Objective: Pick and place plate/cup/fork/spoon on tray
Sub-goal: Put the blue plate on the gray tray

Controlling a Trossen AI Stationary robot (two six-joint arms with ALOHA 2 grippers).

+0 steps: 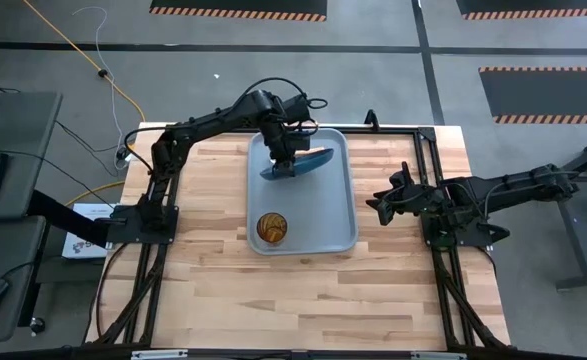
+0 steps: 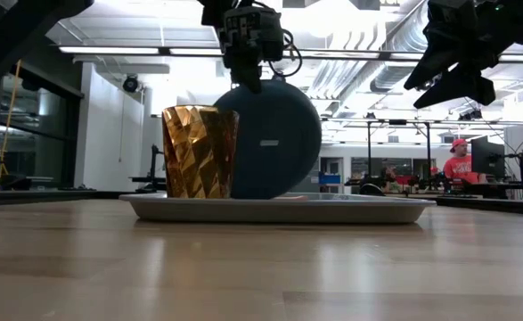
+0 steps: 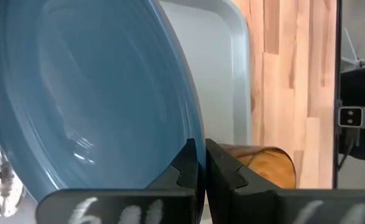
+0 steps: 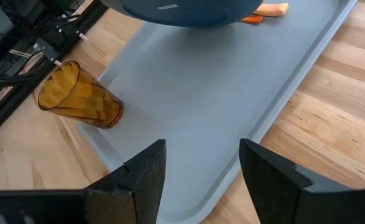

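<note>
The grey-blue tray (image 1: 345,215) lies mid-table. The amber cup (image 1: 272,228) stands upright on the tray's near end and also shows in the low view (image 2: 199,152). My left gripper (image 1: 283,152) is over the tray's far end, shut on the teal-blue plate (image 2: 274,143), which stands steeply on edge. Two orange handles (image 4: 266,12) lie on the tray behind the plate. A silver spoon bowl (image 3: 2,183) shows beside the plate. My right gripper (image 1: 381,203) hovers open and empty just right of the tray. My left gripper pinches the plate's upper rim (image 3: 198,134) between its two fingers, one on the plate's inner face and one on its underside. The fingers come from above, pointing down. The plate hangs steeply tilted below them. The tray's lip hides its lower edge (image 2: 261,194), so I cannot tell whether it touches the tray.
Bare tray floor (image 4: 219,106) lies between the cup and the plate. Bare wooden tabletop (image 1: 303,300) stretches near the tray's front and on both sides. Black frame rails (image 1: 428,170) run along the table's right side. People are at desks in the room beyond (image 2: 461,160).
</note>
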